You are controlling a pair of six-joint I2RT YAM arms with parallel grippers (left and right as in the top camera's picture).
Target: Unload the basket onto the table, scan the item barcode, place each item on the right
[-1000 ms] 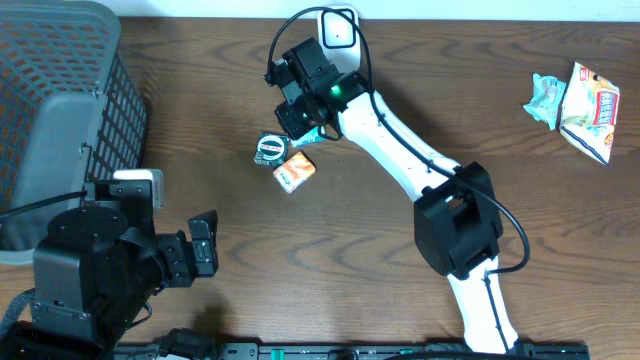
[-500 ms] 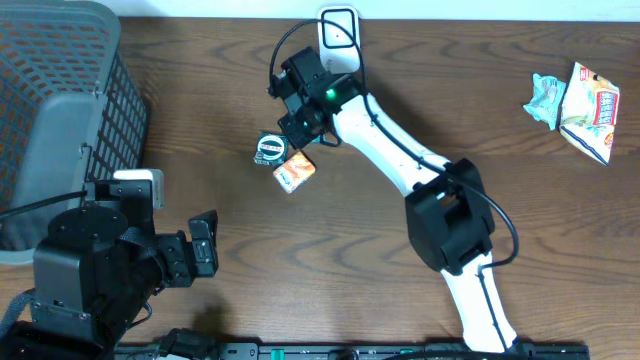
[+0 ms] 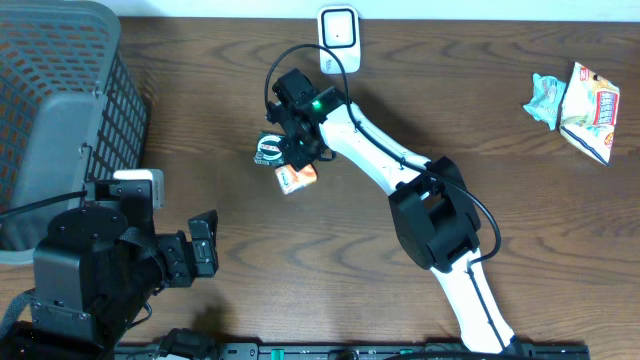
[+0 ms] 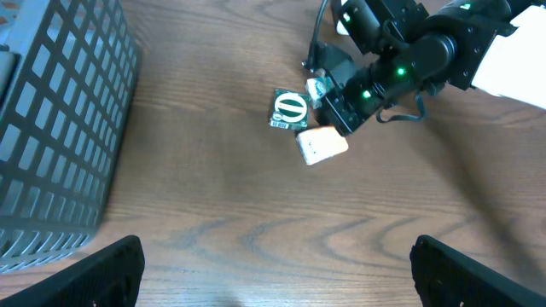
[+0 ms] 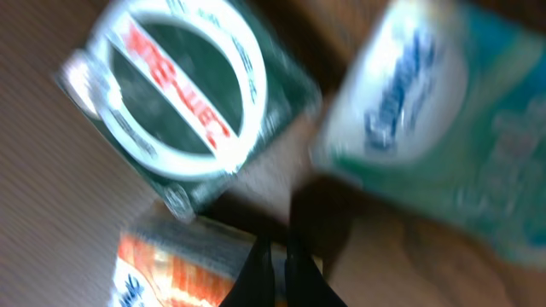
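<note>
At the far left stands a grey mesh basket [image 3: 60, 120], on the outer side of the left gripper [image 3: 208, 243]. This gripper hangs high over the wooden table [image 3: 300, 285], and its two fingers [image 4: 111, 271] stand wide apart with only bare wood between them; they hold nothing. All the items lie well ahead of these fingers.

Further to the right, the right gripper [image 3: 292, 155] is lowered among three small packets. Its fingertips [image 5: 277, 264] are pressed together, and nothing is visible between them. The orange packet [image 3: 297, 178] lies directly at the tips, on their near side; whether the tips touch it I cannot tell (the wrist view is blurred). The dark green packet [image 3: 269, 147], with a white ring and red letters on top, lies just beyond the tips and to their left, touching or almost touching the orange one. The teal and white packet [image 5: 435, 128] lies just beyond the tips and to their right, mostly hidden under the gripper in the overhead view.

The white scanner [image 3: 338, 26] sits at the far table edge, apart from the fingers. A crumpled pale wrapper [image 3: 546, 98] and a snack bag [image 3: 590, 97] lie together at the far right, well apart from both grippers.
</note>
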